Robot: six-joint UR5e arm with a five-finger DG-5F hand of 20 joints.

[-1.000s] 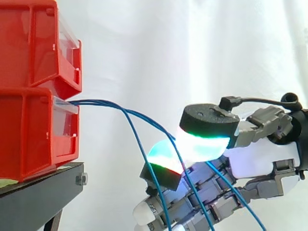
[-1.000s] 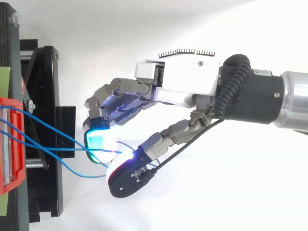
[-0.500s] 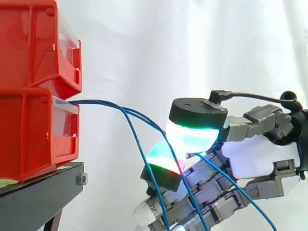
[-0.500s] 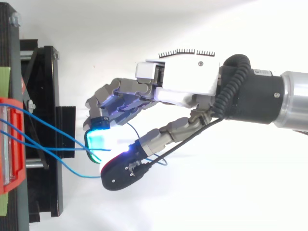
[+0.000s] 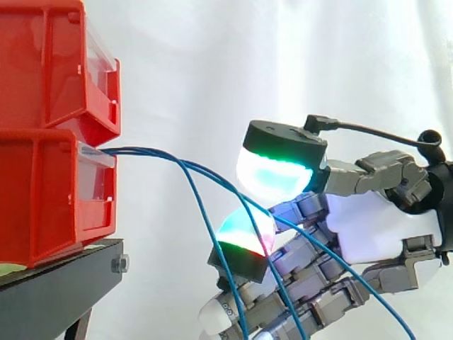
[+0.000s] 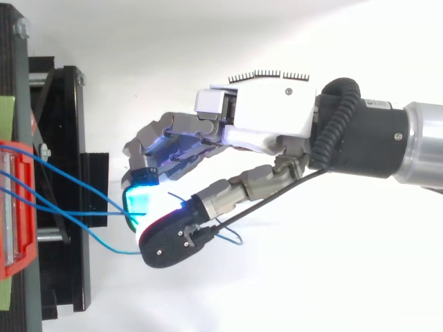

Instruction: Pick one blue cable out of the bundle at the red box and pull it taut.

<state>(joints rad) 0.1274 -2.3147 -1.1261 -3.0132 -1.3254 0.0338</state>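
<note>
Side view: the hand comes in from the right with its fingers curled and closes narrowly round 1 blue cable. Its thumb pad, glowing white, cyan and green, sits just above a finger pad that glows green and red, and the cable runs through the slim space between them. Whether the pads press on it I cannot tell. The bundle of 3 blue cables leaves the front of the lower red box, which sits under a second red bin on the black stand. From the box the held cable slopes down to the pads and on past the palm, in a gentle curve. The other 2 cables hang down in front of the lower fingers. A white curtain stands behind.
</note>
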